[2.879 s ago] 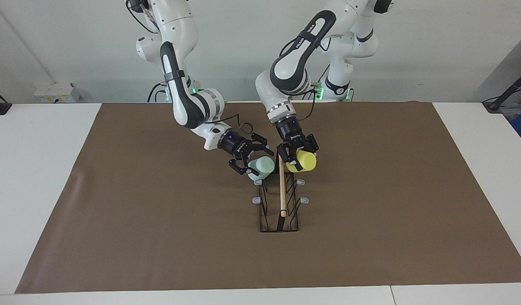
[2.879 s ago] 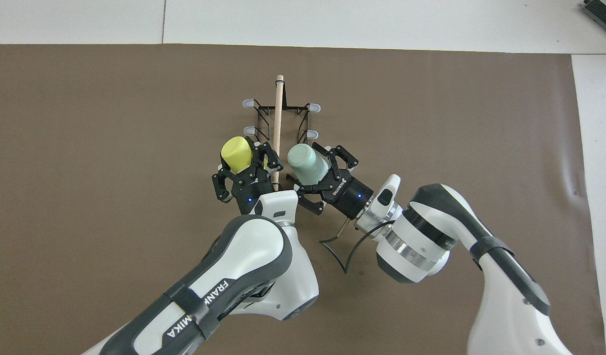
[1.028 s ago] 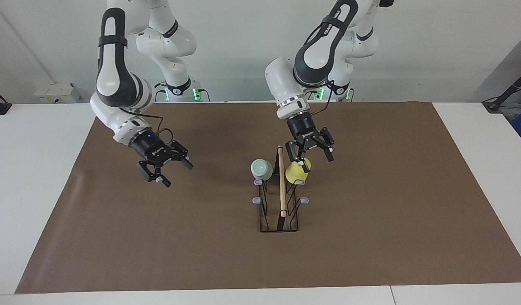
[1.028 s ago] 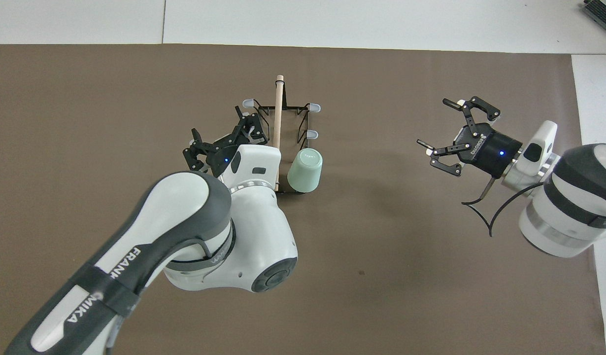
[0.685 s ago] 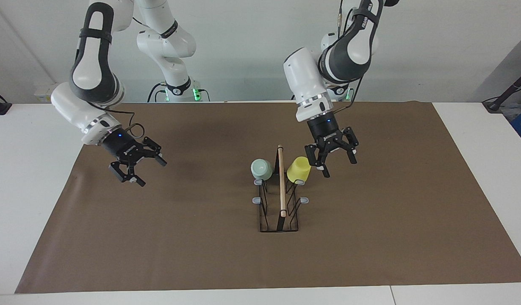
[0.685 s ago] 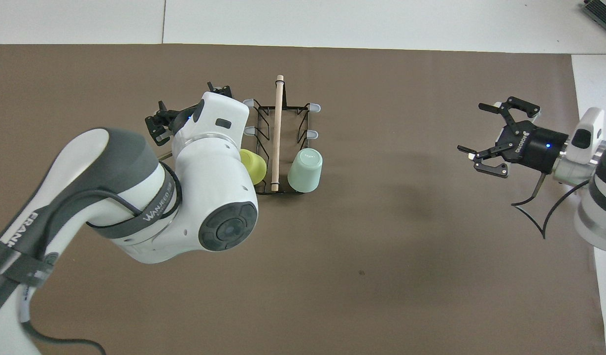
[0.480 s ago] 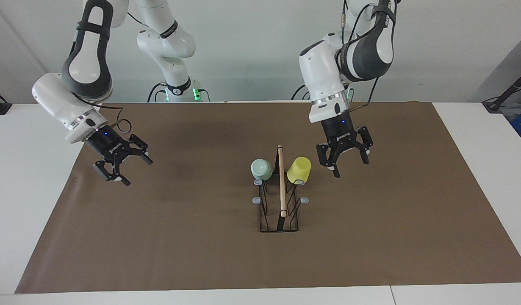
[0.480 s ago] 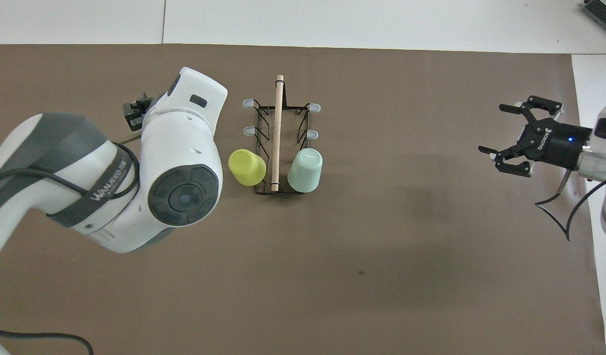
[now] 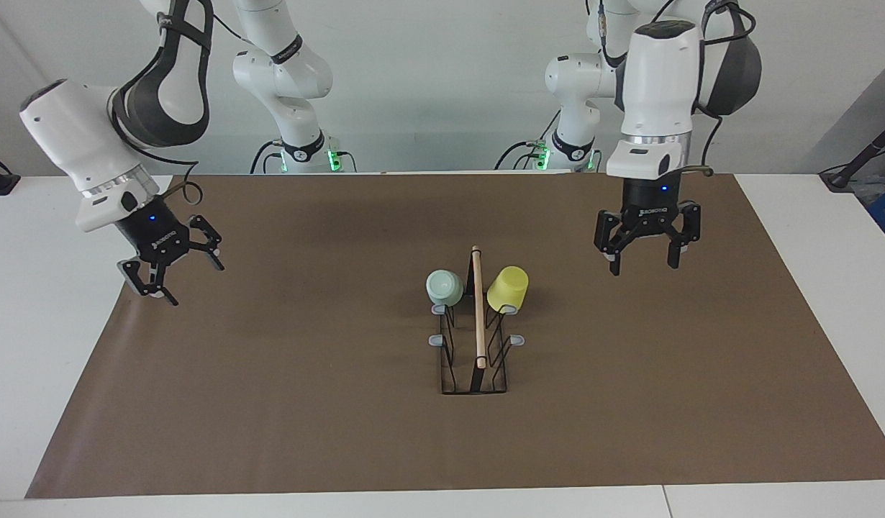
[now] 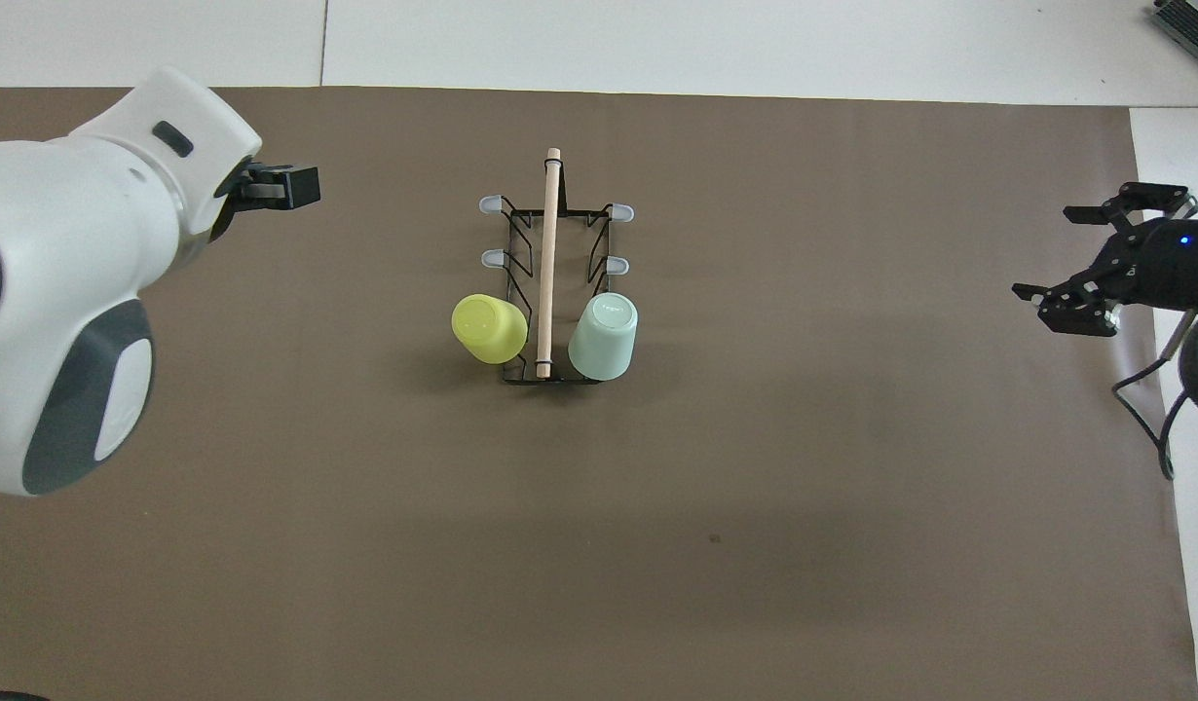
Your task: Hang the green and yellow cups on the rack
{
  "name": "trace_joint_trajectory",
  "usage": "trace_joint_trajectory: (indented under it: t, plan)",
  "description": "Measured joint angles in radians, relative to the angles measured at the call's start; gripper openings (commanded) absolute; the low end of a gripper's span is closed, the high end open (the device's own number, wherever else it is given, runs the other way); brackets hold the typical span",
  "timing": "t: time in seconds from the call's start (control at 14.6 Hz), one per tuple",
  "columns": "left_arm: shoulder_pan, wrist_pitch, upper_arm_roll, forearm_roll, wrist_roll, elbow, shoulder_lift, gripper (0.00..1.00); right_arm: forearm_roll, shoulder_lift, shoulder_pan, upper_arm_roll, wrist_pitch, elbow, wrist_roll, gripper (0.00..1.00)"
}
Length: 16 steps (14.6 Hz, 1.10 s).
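Cups first: green cup [image 9: 444,287] and yellow cup [image 9: 508,288] hang upside down on the rack's [image 9: 475,360] two prongs nearest my robots. Left gripper [image 9: 644,251] and right gripper [image 9: 170,273] hover over the mat [image 9: 270,403], both spread wide, empty.

You see a rack [image 9: 475,345] of thin black wire with a pale bare wooden rod [image 9: 478,309] on top. On it, the green cup [image 9: 444,286] and yellow cup [image 9: 507,288] look like smooth plastic. Under the rack, a matt brown mat [image 9: 270,403] covers the white counter [image 9: 39,302].
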Motion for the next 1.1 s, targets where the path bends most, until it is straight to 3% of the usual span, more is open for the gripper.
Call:
trace_joint_trajectory:
  t: [0.34,0.82,1.1]
  plan:
    - [0.000,-0.268,0.142,-0.240,0.334,0.096,-0.010,1.00,-0.303,-0.001,0.066,0.012,-0.015,0.023,0.362,1.00]
    - [0.000,-0.569,0.207,-0.260,0.410,0.117,-0.070,1.00,-0.472,-0.035,0.233,0.015,-0.213,0.032,0.981,1.00]
    - [0.001,-0.636,0.194,-0.218,0.414,0.117,-0.090,1.00,-0.514,-0.068,0.285,0.018,-0.422,0.114,1.258,1.00]
